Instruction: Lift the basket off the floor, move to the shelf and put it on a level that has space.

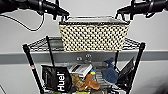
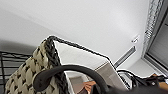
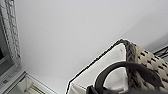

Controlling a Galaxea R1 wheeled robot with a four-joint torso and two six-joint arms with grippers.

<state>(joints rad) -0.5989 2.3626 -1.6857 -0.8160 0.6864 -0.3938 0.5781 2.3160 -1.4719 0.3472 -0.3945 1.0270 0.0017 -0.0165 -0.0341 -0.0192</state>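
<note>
**Basket at the top of the rack**

The basket point(image 1: 93, 33) is up at the top level point(image 1: 41, 44) of the black shelf point(image 1: 30, 62). Its bottom looks like it sits on the wire grid, but I cannot tell for sure if it rests there. The left claw point(image 1: 62, 15) is at the basket's left end and the right claw point(image 1: 121, 13) is at its right end. Each one has its black fingers over the basket's rim, seen close up in the wrist views. I cannot tell if the claws are clenched or let go. On the level below lie a black Huel bag point(image 1: 56, 78), a book point(image 1: 81, 69) and a blue cloth thing point(image 1: 109, 72). A white wall point(image 1: 150, 37) is behind the rack.
</note>
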